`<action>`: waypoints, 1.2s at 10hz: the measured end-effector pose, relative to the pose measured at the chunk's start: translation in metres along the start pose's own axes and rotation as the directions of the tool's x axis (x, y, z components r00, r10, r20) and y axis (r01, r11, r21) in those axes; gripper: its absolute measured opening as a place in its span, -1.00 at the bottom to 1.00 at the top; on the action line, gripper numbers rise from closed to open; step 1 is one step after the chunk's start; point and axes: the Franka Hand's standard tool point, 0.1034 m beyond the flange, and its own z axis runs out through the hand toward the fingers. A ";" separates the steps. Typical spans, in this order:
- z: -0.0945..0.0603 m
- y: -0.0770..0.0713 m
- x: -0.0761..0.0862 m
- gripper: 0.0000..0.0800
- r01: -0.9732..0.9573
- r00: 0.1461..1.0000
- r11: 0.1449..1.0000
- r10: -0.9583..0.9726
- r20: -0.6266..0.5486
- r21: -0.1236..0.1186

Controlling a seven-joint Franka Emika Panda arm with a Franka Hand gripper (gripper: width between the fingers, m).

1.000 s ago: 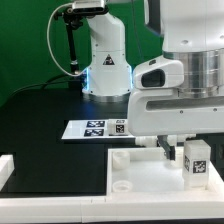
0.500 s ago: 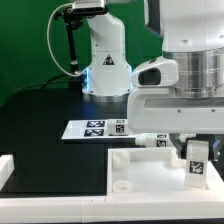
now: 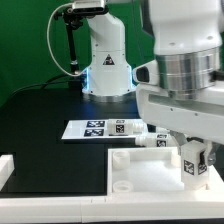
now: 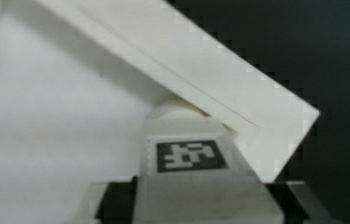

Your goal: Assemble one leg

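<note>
A white leg (image 3: pixel 193 160) with a square marker tag stands upright in the gripper (image 3: pixel 193 150) at the exterior view's right, over the near right corner of the large white panel (image 3: pixel 135 172). The gripper is shut on the leg. In the wrist view the leg (image 4: pixel 193 160) fills the space between the two dark fingers, and its far end points into the panel's raised corner (image 4: pixel 243 100). Whether the leg touches the panel is hidden. Another leg (image 3: pixel 150 138) lies on its side just behind the panel's far edge.
The marker board (image 3: pixel 95 128) lies flat on the black table behind the panel. The arm's white base (image 3: pixel 105 60) stands at the back. A white block (image 3: pixel 5 165) sits at the exterior view's left edge. The panel has a round socket (image 3: pixel 122 187) near its front left corner.
The gripper and the held leg have turned about the vertical, so the tag faces differently, and the gripper has closed. The lying leg behind the panel shows more.
</note>
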 end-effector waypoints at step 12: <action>-0.001 -0.002 0.002 0.62 0.489 0.872 0.872 -0.489 -0.028 -0.024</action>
